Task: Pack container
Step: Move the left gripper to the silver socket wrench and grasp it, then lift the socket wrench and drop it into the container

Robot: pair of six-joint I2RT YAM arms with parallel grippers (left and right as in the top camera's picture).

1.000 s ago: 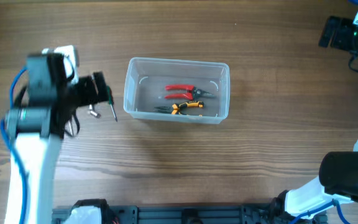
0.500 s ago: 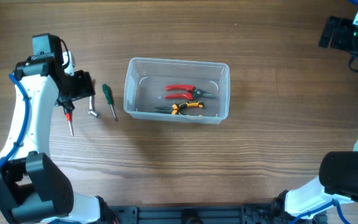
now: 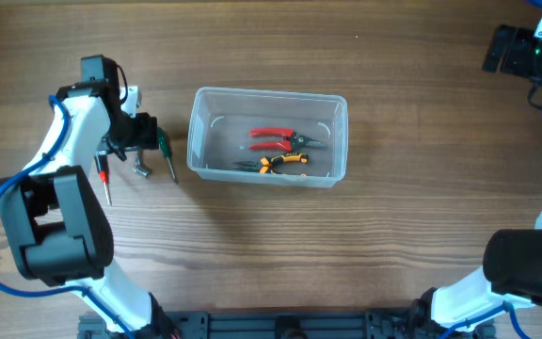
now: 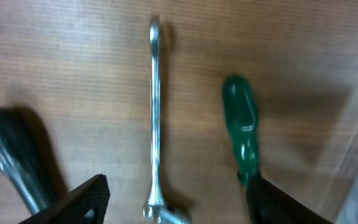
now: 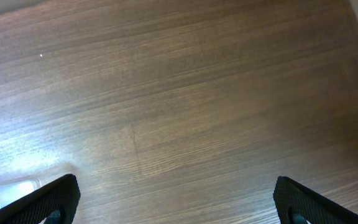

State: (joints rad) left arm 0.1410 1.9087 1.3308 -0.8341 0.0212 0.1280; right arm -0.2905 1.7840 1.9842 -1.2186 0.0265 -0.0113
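Note:
The container, a clear plastic tub, stands mid-table with red-handled pliers and yellow-handled pliers inside. To its left lie a green-handled screwdriver, a silver wrench and a red-handled screwdriver. My left gripper hovers over these tools, open and empty. In the left wrist view the wrench lies between the open fingers, with the green handle just inside the right finger. My right gripper is open and empty at the far right corner.
A dark handle lies outside my left finger in the left wrist view. The right wrist view shows bare wooden table under the open right fingers, with a pale corner of the container at the lower left.
My left arm has come down, bringing the open gripper close over the wrench and green screwdriver. The tools, the container and the right arm have not moved.

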